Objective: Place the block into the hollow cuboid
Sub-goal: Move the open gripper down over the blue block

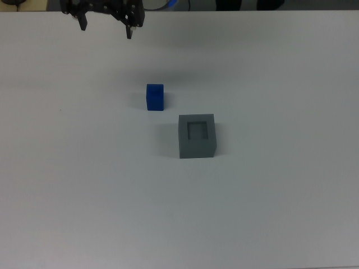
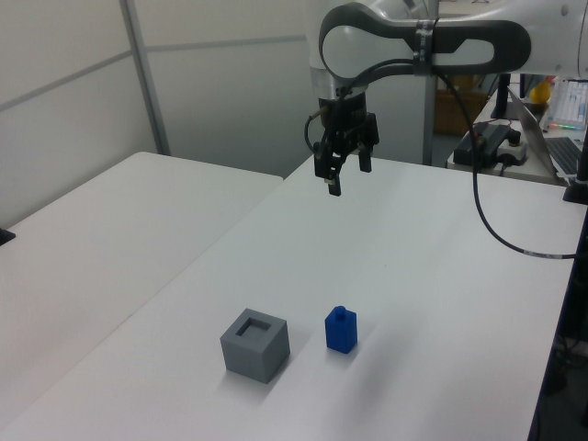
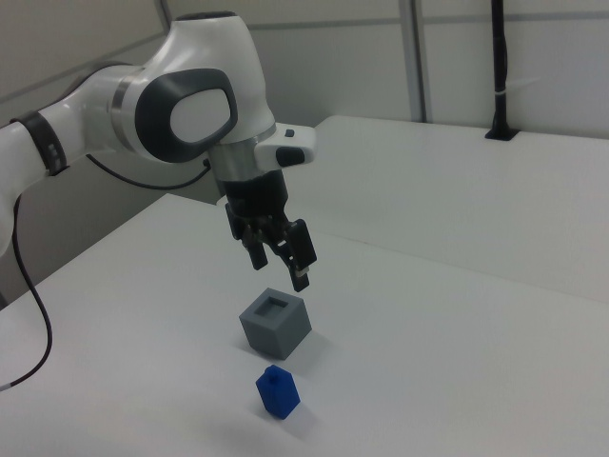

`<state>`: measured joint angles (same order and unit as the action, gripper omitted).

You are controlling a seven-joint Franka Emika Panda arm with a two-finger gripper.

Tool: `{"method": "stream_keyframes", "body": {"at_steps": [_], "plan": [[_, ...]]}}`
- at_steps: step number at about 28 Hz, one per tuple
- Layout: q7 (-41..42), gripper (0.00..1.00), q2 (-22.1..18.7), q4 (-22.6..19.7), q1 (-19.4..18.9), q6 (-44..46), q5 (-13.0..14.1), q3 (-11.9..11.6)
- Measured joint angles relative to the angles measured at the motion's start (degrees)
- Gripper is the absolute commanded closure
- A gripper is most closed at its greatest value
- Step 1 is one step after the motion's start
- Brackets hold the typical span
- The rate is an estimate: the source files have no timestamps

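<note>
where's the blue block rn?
The blue block sits on the white table, near the top view's centre, just up and to the top view's left of the grey hollow cuboid, not touching it. The claw hangs apart from it.

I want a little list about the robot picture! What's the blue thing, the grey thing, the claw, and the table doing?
blue block: standing on the table, apart from the box, a small stud on top, untouched
grey hollow box: on the table, square recess facing up, nothing inside
gripper: up in the air, open, holding nothing, away from both things
table: white
task: not started; block not yet in the box
</note>
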<state>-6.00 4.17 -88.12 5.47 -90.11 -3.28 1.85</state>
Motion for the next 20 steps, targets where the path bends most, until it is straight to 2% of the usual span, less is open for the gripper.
{"method": "stream_keyframes", "body": {"at_steps": [5,10,15,20], "plan": [[-1.74,0.00,0.37,-0.46,-0.47,-0.13,0.38,0.20],[-2.97,0.00,1.22,-3.18,-1.80,-3.76,0.45,0.74],[-3.44,0.00,1.93,-8.05,-2.94,-11.01,0.45,0.90],[-1.97,0.00,2.94,-15.24,-4.26,-18.77,0.44,1.00]]}}
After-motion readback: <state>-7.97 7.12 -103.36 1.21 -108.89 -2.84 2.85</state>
